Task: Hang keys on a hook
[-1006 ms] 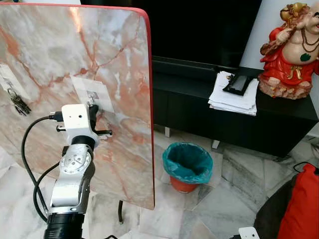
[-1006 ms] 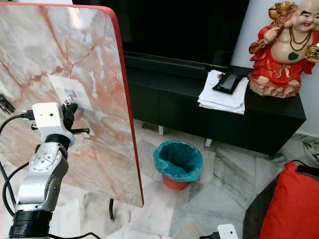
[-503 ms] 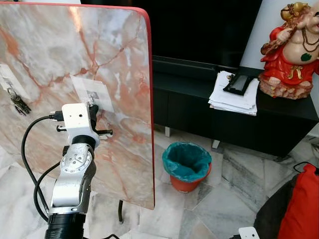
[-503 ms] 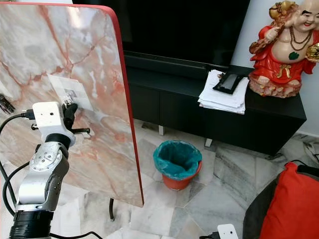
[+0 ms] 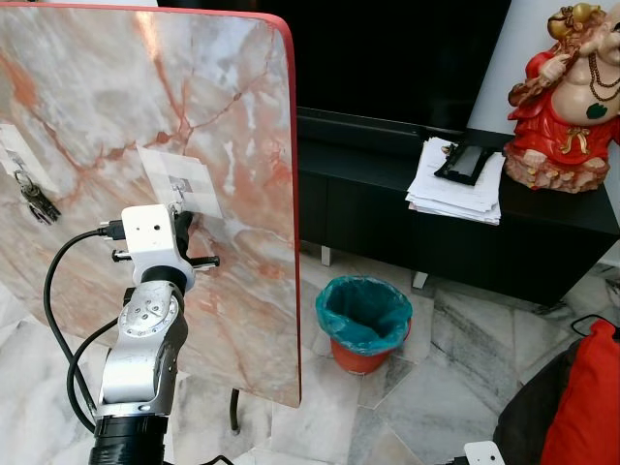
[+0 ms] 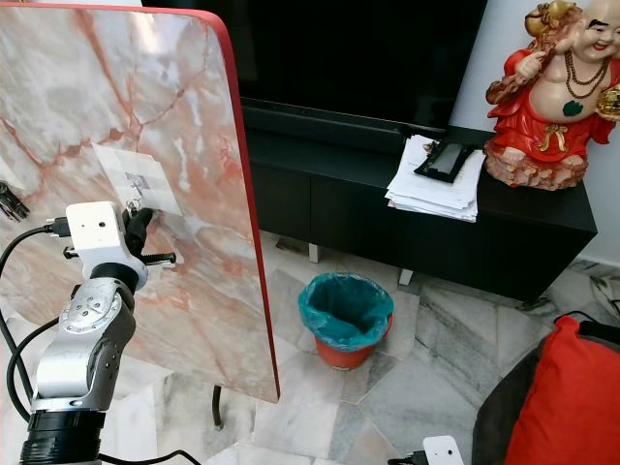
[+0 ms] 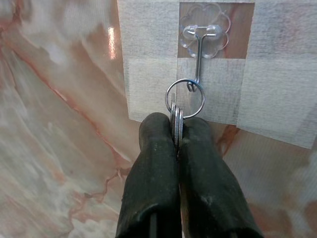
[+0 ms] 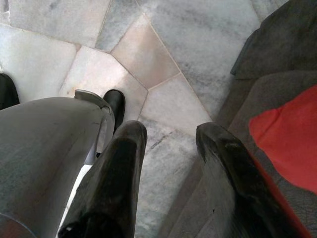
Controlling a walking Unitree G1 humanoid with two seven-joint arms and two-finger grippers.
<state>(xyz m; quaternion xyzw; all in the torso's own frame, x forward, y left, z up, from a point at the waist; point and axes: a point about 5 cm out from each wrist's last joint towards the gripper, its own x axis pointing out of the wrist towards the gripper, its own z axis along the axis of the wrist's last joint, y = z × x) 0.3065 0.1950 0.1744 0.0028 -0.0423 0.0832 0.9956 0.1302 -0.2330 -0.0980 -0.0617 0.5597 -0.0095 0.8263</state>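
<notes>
A clear adhesive hook (image 7: 203, 33) with a metal wire prong sits on a white taped patch (image 5: 180, 181) of the upright marble board (image 5: 116, 116). My left gripper (image 7: 177, 130) is shut on the keys (image 7: 176, 125), and their silver ring (image 7: 184, 97) is looped over the hook's tip. In the eye views the left gripper (image 5: 181, 228) is pressed up to the patch. Another key bunch (image 5: 37, 201) hangs on a hook at the board's left. My right gripper (image 8: 171, 136) hangs idle and open over the floor.
The board has a red edge (image 5: 294, 194) and stands on a thin leg. Right of it are a teal-lined bin (image 5: 363, 320), a black low cabinet (image 5: 465, 232) with a paper stack and a red statue (image 5: 567, 97), and a red cushion (image 5: 586, 407).
The left wrist has sunk slightly along the board; the gripper stays shut on the keys at the hook. The bin's teal liner has shifted, baring more of the red bin at its right.
</notes>
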